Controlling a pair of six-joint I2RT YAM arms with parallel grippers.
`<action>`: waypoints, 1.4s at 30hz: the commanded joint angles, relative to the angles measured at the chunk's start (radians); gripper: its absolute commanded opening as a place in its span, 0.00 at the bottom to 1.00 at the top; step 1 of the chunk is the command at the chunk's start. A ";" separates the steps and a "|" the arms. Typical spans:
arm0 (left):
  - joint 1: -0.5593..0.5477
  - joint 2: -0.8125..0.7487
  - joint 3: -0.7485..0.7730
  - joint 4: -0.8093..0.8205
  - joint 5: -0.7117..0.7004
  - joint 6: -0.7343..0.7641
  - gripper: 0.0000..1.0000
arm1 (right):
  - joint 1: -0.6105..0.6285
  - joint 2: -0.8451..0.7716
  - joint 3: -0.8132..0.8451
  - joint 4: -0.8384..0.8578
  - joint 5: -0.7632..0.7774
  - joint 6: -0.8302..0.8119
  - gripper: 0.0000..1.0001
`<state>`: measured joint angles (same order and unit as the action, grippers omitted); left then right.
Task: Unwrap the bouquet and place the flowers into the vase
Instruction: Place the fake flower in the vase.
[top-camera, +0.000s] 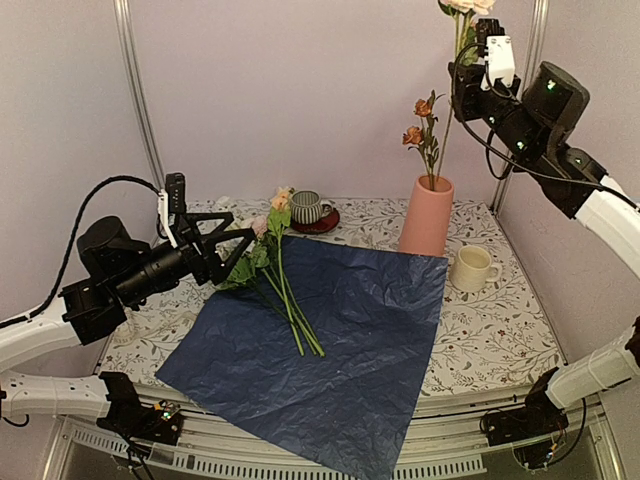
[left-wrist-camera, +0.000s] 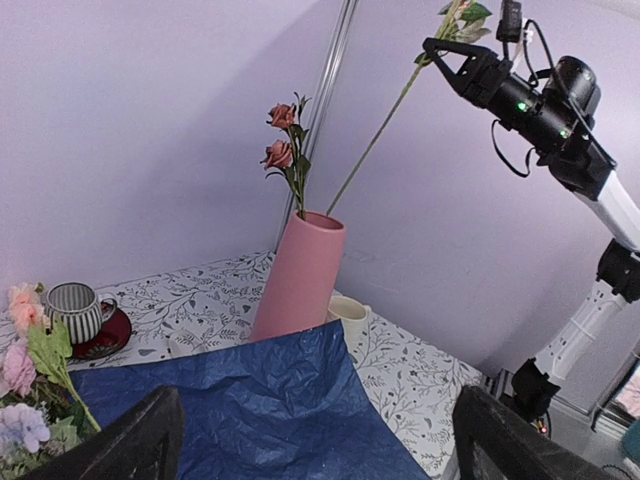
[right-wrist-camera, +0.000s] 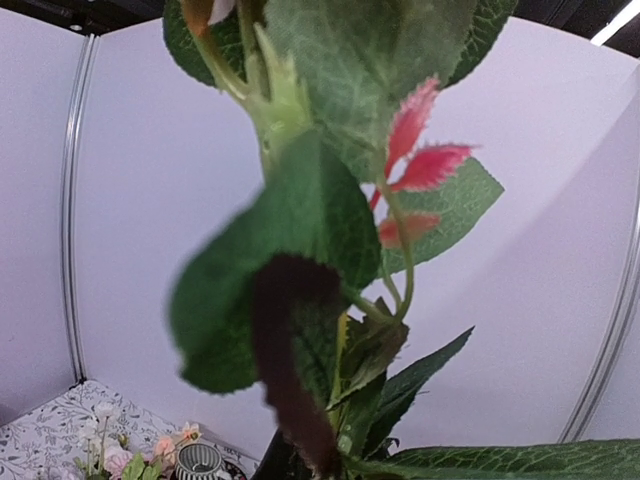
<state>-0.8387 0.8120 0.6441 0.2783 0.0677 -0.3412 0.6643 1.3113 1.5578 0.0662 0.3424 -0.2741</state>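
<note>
The blue wrapping paper (top-camera: 330, 340) lies spread flat on the table. Several flowers (top-camera: 283, 275) lie on its far left part, their blooms near the striped cup. My left gripper (top-camera: 228, 232) hovers open just left of those blooms; its fingers (left-wrist-camera: 130, 440) frame the paper (left-wrist-camera: 250, 400) with nothing between them. The salmon-pink vase (top-camera: 427, 215) stands at the back right and holds a peach-flowered stem (top-camera: 420, 125). High above it, my right gripper (top-camera: 468, 55) is shut on a long cream-bloomed flower (left-wrist-camera: 375, 140) whose stem slants down to the vase mouth (left-wrist-camera: 312, 218). Leaves (right-wrist-camera: 330, 200) fill the right wrist view.
A striped cup on a red saucer (top-camera: 308, 208) stands behind the paper, close to the flower heads. A cream mug (top-camera: 470, 268) sits right of the vase. Metal frame posts (top-camera: 135, 90) rise at the back corners. The table has a floral cloth (top-camera: 490, 330).
</note>
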 joint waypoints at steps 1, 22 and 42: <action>-0.005 -0.002 -0.007 0.017 -0.012 0.008 0.96 | -0.017 0.035 -0.037 -0.021 0.018 0.067 0.09; -0.004 -0.015 -0.014 -0.037 -0.059 0.013 0.95 | -0.250 0.137 -0.206 -0.163 -0.171 0.463 0.61; 0.012 0.104 0.029 -0.131 -0.176 -0.067 0.96 | -0.198 -0.134 -0.232 -0.147 -0.647 0.361 0.85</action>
<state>-0.8375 0.8734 0.6426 0.1925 -0.0654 -0.3695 0.4244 1.2137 1.3491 -0.1555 -0.0521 0.1215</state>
